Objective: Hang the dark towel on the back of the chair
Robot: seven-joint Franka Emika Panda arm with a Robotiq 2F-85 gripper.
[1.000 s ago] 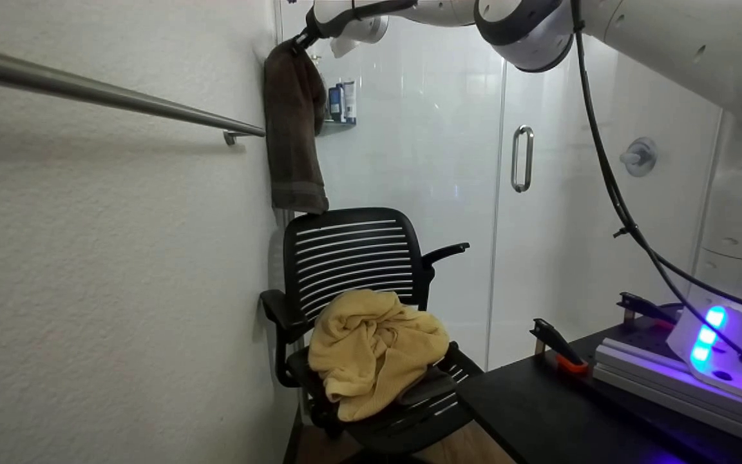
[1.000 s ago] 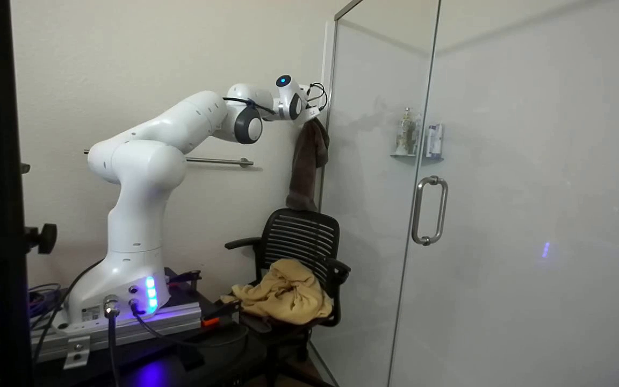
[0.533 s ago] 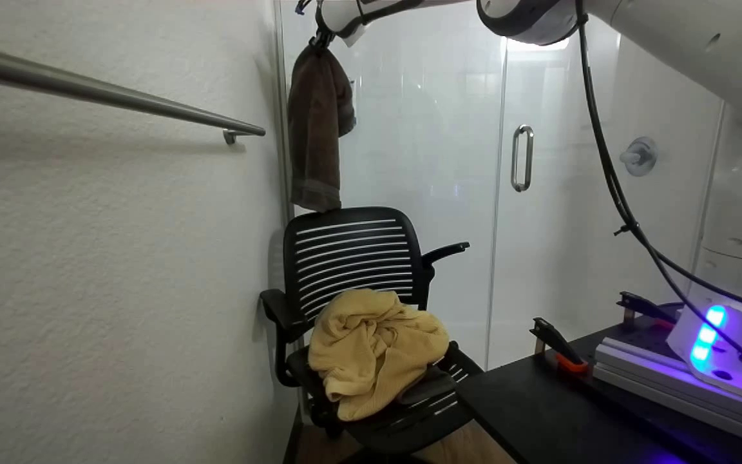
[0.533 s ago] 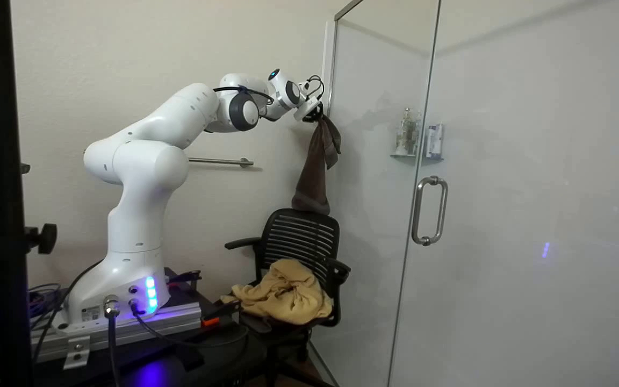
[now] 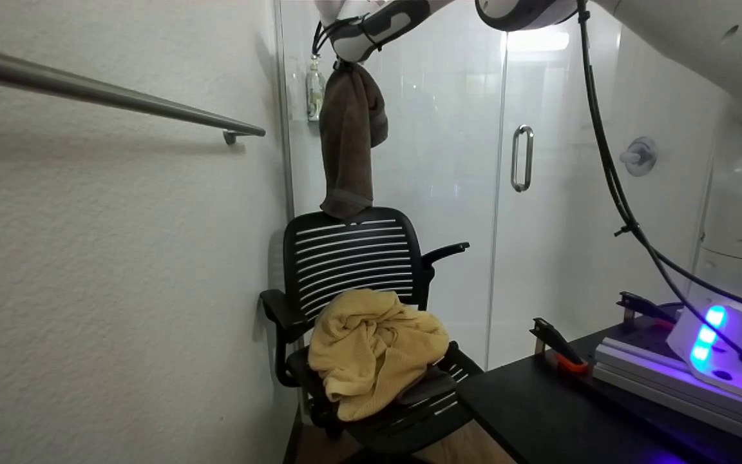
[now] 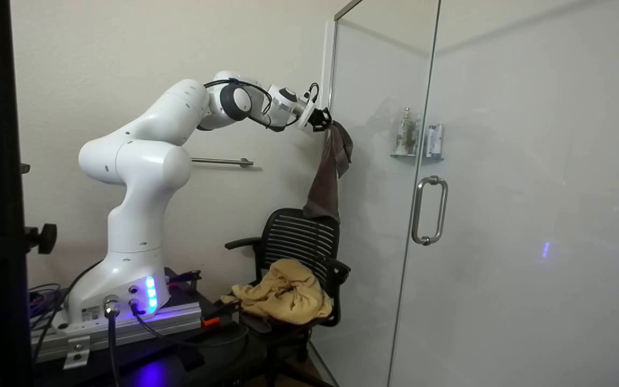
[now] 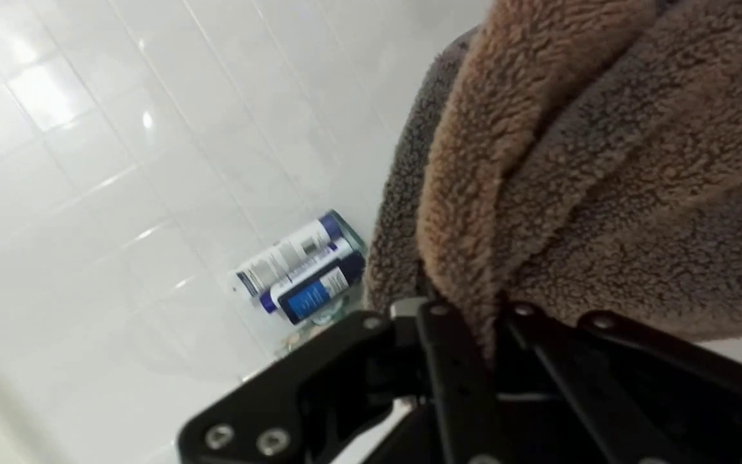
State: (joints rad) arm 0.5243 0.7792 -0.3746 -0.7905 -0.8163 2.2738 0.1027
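Pinching, the black two-fingered gripper [image 7: 480,314] is nearly closed on a soft dark-brown cloth towel [image 5: 349,138], hanging above the black slat-backed office chair [image 5: 355,256], hem at the chair's top edge. Beyond the chair: blue-and-white bottles [image 7: 287,259], labels [image 7: 307,300] illegible.

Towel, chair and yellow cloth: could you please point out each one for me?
Towel [image 7: 603,180], wrist view: on its fuzzy folds.
Chair [image 5: 353,258], an exterior view: on the backrest slats.
Yellow cloth [image 6: 288,294], an exterior view: on its crumpled middle.

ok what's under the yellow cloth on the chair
The chair's seat, and a dark fabric-like piece poking partly out; whatever the yellow cloth fully covers can't be seen.
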